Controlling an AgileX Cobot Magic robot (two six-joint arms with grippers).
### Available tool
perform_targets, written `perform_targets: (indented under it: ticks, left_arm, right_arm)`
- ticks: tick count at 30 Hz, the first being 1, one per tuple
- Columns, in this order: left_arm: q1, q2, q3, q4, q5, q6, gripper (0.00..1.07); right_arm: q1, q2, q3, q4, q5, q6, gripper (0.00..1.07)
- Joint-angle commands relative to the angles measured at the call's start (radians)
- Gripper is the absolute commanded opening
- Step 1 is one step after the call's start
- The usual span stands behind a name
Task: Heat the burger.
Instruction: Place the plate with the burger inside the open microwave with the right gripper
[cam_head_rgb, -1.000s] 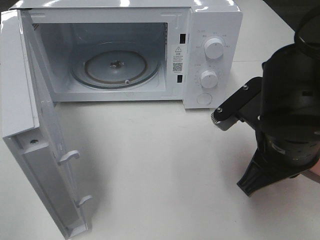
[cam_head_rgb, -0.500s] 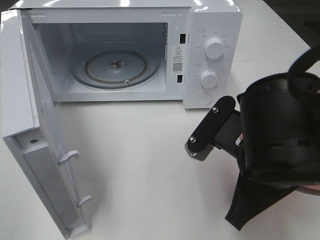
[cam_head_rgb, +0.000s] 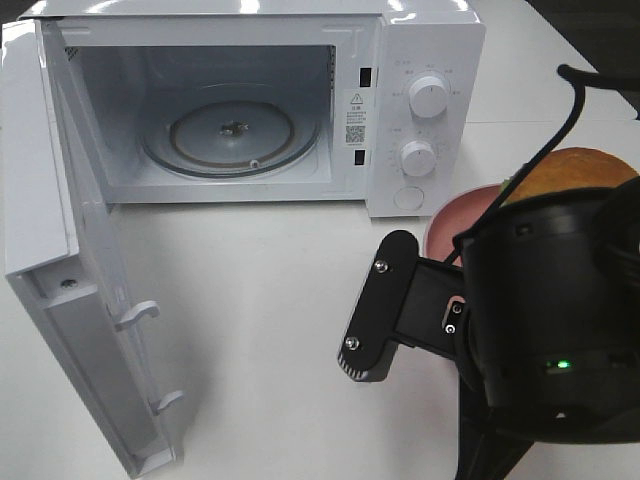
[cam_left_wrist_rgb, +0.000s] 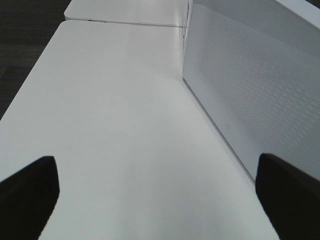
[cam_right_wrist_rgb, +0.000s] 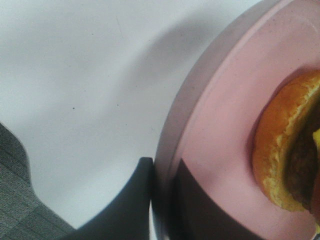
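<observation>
The burger (cam_head_rgb: 575, 170), with a golden-brown bun, sits on a round pink plate (cam_head_rgb: 455, 215) right of the microwave. In the right wrist view the burger (cam_right_wrist_rgb: 280, 160) shows its bun edge and dark patty on the plate (cam_right_wrist_rgb: 225, 115). My right gripper (cam_right_wrist_rgb: 164, 167) is shut on the plate's rim, one finger (cam_right_wrist_rgb: 137, 200) outside it and one on its top. In the high view the bulky black right arm (cam_head_rgb: 540, 330) hides that gripper. My left gripper (cam_left_wrist_rgb: 160, 200) is open and empty over the white table, beside the microwave's door panel.
The white microwave (cam_head_rgb: 425, 40) stands at the back with its door (cam_head_rgb: 70, 250) swung wide open to the left. A glass turntable (cam_head_rgb: 232, 132) lies inside the cavity. Two knobs (cam_head_rgb: 428, 97) are on its right panel. White table (cam_head_rgb: 260, 300) lies in front.
My right arm has swung left and toward the camera. The pink plate and burger, hidden before, now show behind it.
</observation>
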Motion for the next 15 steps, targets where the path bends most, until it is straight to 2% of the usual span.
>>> perform_targets:
  ticks: [1, 15]
  left_arm:
    - [-0.003, -0.022, 0.000, 0.001, -0.001, -0.001, 1.03]
    - [-0.003, -0.022, 0.000, 0.001, -0.001, -0.001, 1.03]
  right_arm:
    - [0.004, -0.008, 0.003, -0.071, 0.008, -0.053, 0.00]
    - [0.004, -0.008, 0.002, -0.148, -0.114, -0.201, 0.00]
